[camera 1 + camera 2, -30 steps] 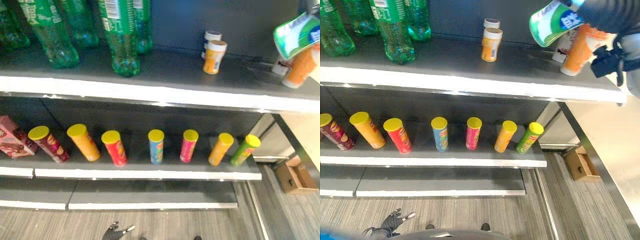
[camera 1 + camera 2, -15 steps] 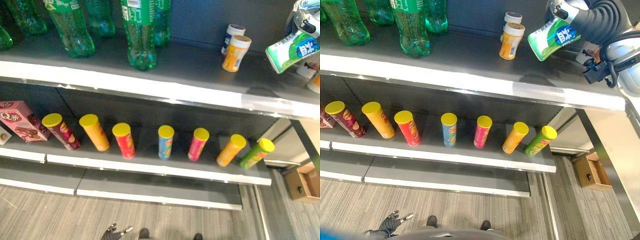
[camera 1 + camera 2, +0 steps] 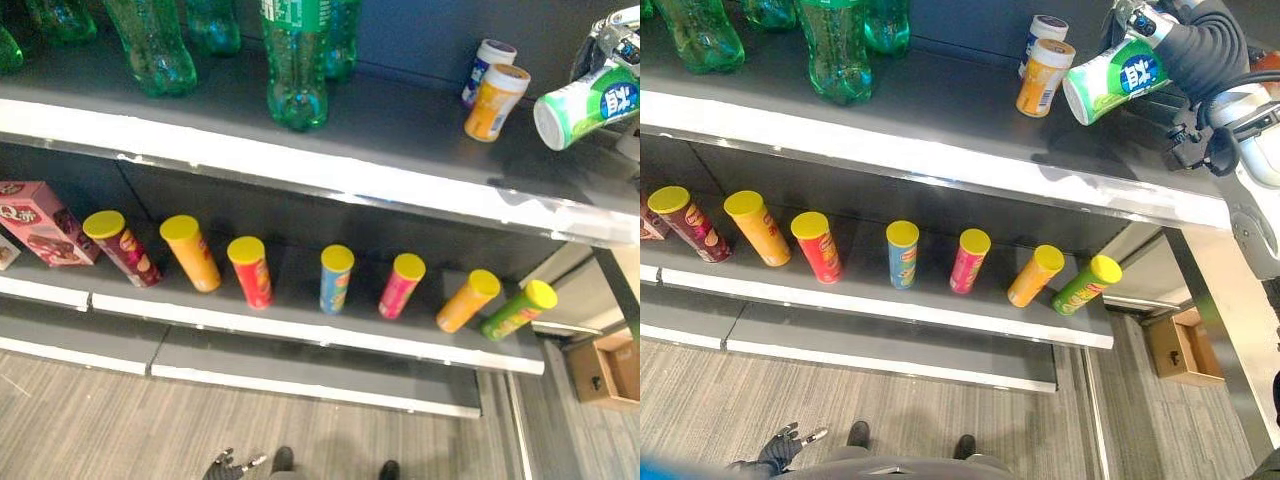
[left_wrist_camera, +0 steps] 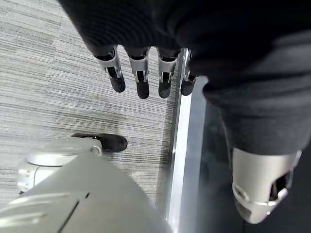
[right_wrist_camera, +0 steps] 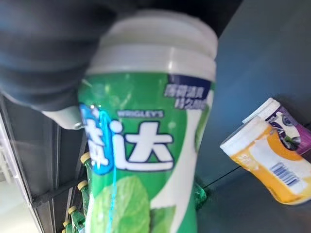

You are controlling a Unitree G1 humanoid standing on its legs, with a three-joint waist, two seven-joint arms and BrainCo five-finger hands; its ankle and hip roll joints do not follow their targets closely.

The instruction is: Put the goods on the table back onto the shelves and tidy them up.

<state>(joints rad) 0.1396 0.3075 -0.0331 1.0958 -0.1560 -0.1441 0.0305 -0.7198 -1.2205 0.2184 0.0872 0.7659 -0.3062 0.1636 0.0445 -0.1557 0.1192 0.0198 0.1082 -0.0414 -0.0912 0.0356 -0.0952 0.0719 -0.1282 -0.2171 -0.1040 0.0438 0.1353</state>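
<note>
Holding the green gum bottle (image 3: 1114,80), the right hand's (image 3: 1193,40) fingers have carried it nearer the orange bottle (image 3: 1042,78).

Green gum bottle (image 3: 1110,82) with white cap, tilted on its side, held in the right hand (image 3: 1140,20) above the top shelf (image 3: 940,120), near the upright orange bottle (image 3: 1042,78).

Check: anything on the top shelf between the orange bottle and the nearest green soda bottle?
Nothing. In the left eye view, the shelf is bare between the orange bottle and the soda bottle.
</note>
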